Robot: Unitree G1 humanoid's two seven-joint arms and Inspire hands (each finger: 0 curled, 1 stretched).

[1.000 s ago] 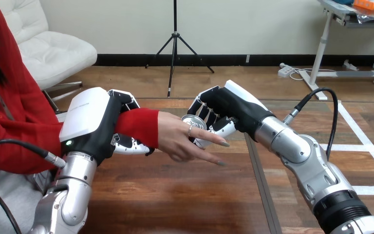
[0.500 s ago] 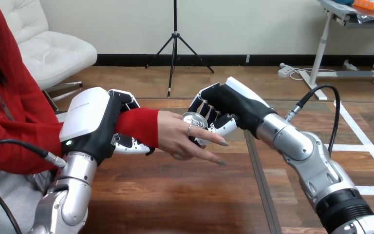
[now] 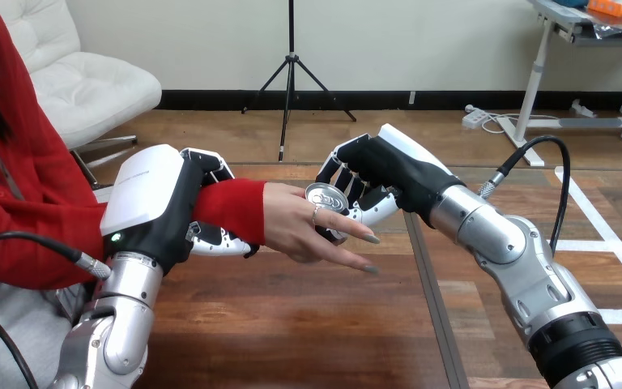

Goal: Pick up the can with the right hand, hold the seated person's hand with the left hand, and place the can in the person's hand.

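Can (image 3: 325, 197), gripped in the curled fingers (image 3: 342, 174) of the right hand (image 3: 381, 166) above the tabletop's (image 3: 291, 324) far edge, sits against the person's hand (image 3: 304, 231), whose sleeved wrist the left hand (image 3: 162, 203) clasps; that hand looks palm-down, so letting go now would probably drop it.

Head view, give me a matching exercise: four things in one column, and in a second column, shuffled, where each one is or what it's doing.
1. left hand
2. right hand
3. can
4. person's hand

A. stretched out above the table, between the two robot hands
B. curled round the red sleeve near its cuff
C. silver top showing, just behind the person's fingers
D. curled round the can

Pairs: 1-B, 2-D, 3-C, 4-A
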